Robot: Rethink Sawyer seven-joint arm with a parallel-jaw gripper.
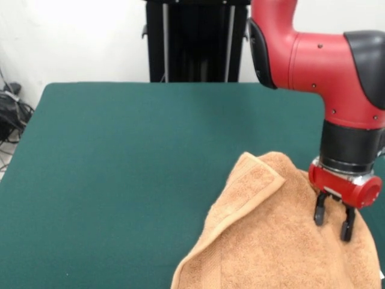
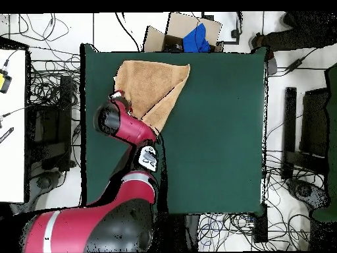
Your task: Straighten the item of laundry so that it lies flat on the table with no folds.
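The peach-orange towel (image 1: 271, 241) lies on the dark green table (image 1: 132, 168) at the front right of the front view. Its far corner is folded over, showing a border band (image 1: 249, 186). In the overhead view the towel (image 2: 151, 85) lies at the table's (image 2: 217, 132) top left, with one edge folded diagonally. My gripper (image 1: 334, 223) is down on the towel's right part, its two black fingers (image 1: 319, 214) a little apart and holding nothing. In the overhead view the arm (image 2: 125, 125) hides the gripper.
The robot's black pedestal (image 1: 195, 39) stands behind the table's far edge. Cables (image 1: 12, 114) lie on the floor at the left. A cardboard box with blue cloth (image 2: 191, 33) sits beyond the table's top edge in the overhead view.
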